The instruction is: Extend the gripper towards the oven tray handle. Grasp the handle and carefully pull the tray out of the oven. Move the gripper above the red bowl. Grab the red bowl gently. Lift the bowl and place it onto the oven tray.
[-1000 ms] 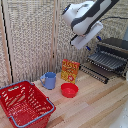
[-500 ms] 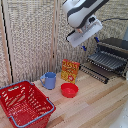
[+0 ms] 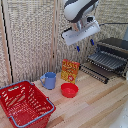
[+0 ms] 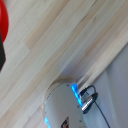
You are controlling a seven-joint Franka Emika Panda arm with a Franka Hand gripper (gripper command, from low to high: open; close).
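While the oven tray (image 3: 106, 60) appears to sit drawn forward out of the oven (image 3: 114, 54), resting over the dropped door, the pincer (image 3: 84, 45) hangs in the air well above the tabletop (image 3: 95, 107), its two blue-tipped fingers (image 3: 77, 48) spread apart and holding nothing. The red bowl (image 3: 69, 90) stands untouched on the tabletop, just in front of a cereal box (image 3: 70, 70) and near a blue mug (image 3: 49, 80); a red basket (image 3: 24, 102) lies toward the exterior view's left. The pincer is above and slightly to the exterior view's right of the bowl, between it and the oven. The pull-out step thus looks done; descending, grasping, lifting and setting the bowl on the tray remain. The wrist view shows mostly bare wood and a sliver of red at one edge, too blurred to identify.
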